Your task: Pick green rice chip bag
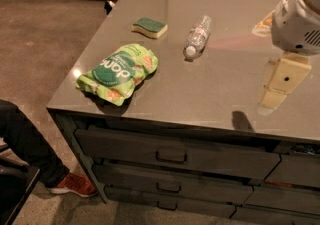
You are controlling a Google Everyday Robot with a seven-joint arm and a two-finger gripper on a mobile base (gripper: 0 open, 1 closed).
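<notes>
The green rice chip bag (118, 72) lies flat near the front left corner of the grey counter (200, 94). It is a crinkly light-green pouch with a dark green round logo and white lettering. My gripper (275, 96) hangs over the right part of the counter, below the white arm housing (297, 19). It is far to the right of the bag and holds nothing that I can see.
A green-topped yellow sponge (149, 27) lies behind the bag. A clear plastic bottle (196, 37) lies on its side mid-counter. Drawers (172, 156) run below the front edge. A person's leg and red shoe (72, 185) are at the lower left.
</notes>
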